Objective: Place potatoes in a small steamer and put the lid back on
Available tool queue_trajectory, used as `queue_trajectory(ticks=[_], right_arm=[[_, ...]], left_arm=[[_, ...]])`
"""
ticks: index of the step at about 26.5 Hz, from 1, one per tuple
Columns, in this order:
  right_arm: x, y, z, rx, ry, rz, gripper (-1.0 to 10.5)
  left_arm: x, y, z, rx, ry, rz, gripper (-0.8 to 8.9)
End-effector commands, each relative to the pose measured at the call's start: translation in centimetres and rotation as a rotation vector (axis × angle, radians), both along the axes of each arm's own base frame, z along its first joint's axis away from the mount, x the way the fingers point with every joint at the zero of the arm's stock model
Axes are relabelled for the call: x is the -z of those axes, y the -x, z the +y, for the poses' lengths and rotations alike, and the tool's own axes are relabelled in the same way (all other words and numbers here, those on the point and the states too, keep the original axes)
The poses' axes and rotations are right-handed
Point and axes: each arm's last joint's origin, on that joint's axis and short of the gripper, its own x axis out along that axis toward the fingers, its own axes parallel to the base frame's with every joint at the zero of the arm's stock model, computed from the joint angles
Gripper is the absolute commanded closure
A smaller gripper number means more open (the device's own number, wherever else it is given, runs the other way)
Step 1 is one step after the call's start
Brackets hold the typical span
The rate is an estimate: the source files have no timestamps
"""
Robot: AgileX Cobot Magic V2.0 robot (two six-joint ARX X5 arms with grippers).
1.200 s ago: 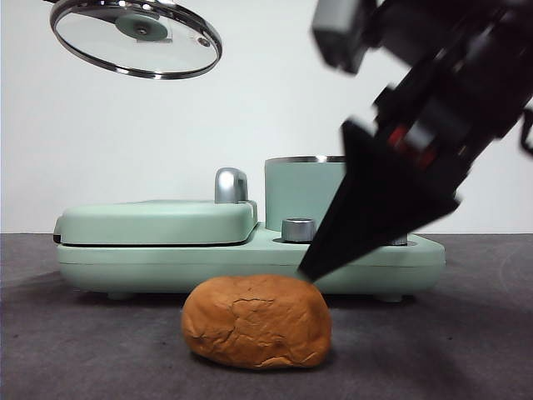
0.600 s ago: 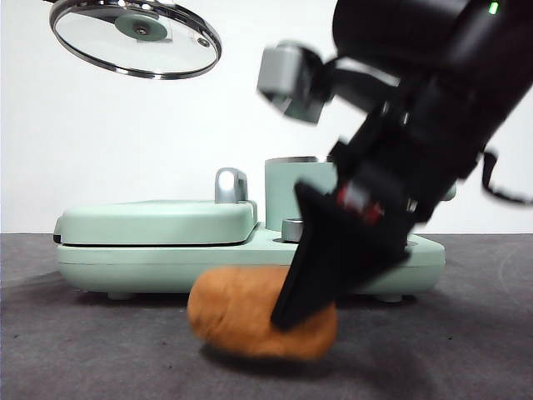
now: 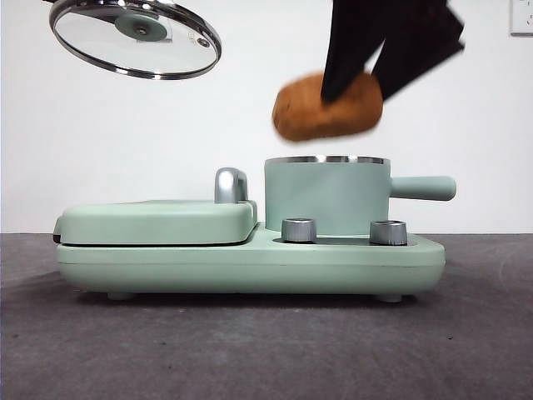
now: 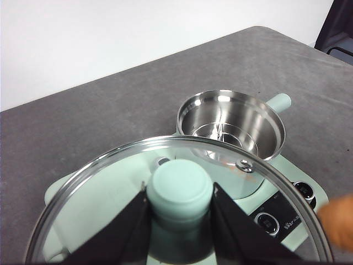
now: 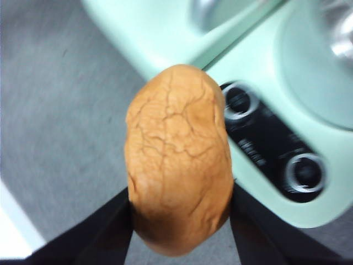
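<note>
Motion blur softens the potato (image 3: pixel 327 107) and the right gripper (image 3: pixel 358 83) in the front view, where the arm runs off the top edge. The lid (image 3: pixel 136 37) is clipped at that same edge. In the right wrist view, the cooker's two dials (image 5: pixel 304 173) are smeared.

The potato (image 5: pixel 177 160) is showing a matt, golden-brown crust, rough and finely cracked. The lid (image 4: pixel 182 187) is looking like clear glossy glass, ringed in polished steel, with a smooth mint-green plastic knob (image 4: pixel 179 187). The small steamer (image 3: pixel 326 196) is presenting satin mint-green walls and a mirror-bright metal interior (image 4: pixel 231 124). The table (image 3: pixel 250 350) is appearing dark grey, matt and faintly grained.
</note>
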Motion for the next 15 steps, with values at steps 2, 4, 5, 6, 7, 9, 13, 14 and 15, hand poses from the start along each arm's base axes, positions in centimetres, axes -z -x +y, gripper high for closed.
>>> queue_trajectory(ticks=[2, 4, 5, 6, 7, 9, 13, 14, 15], right_arm=[[-2.1, -1.8, -0.4, 0.084, -0.020, 0.003, 7.5], [-2.9, -3.1, -0.6, 0.109, -0.022, -0.012, 7.5], [-3.1, -3.8, -0.6, 0.115, -0.021, -0.021, 7.5], [-3.4, -4.6, -0.6, 0.122, -0.019, -0.029, 7.5], [-3.5, -5.3, -0.6, 0.128, -0.018, -0.034, 7.5], [-3.8, -7.1, -0.5, 0.139, -0.013, -0.044, 7.5], [-3.6, -10.1, -0.1, 0.153, 0.006, -0.050, 7.5], [-3.4, -11.0, 0.1, 0.155, 0.012, -0.049, 7.5], [-3.3, -11.7, 0.2, 0.156, 0.018, -0.048, 7.5]], left_arm=[[-0.7, 0.0, 0.0, 0.005, 0.018, -0.033, 8.04], [-0.7, 0.0, -0.1, 0.005, 0.018, -0.033, 8.04], [-0.7, 0.0, -0.1, 0.005, 0.018, -0.033, 8.04], [-0.7, 0.0, -0.1, 0.005, 0.018, -0.033, 8.04], [-0.7, 0.0, -0.1, 0.005, 0.018, -0.033, 8.04], [-0.7, 0.0, 0.0, 0.005, 0.018, -0.033, 8.04], [-0.7, 0.0, 0.0, 0.005, 0.018, -0.033, 8.04], [-0.7, 0.0, 0.0, 0.005, 0.018, -0.033, 8.04], [-0.7, 0.0, 0.0, 0.005, 0.018, -0.033, 8.04]])
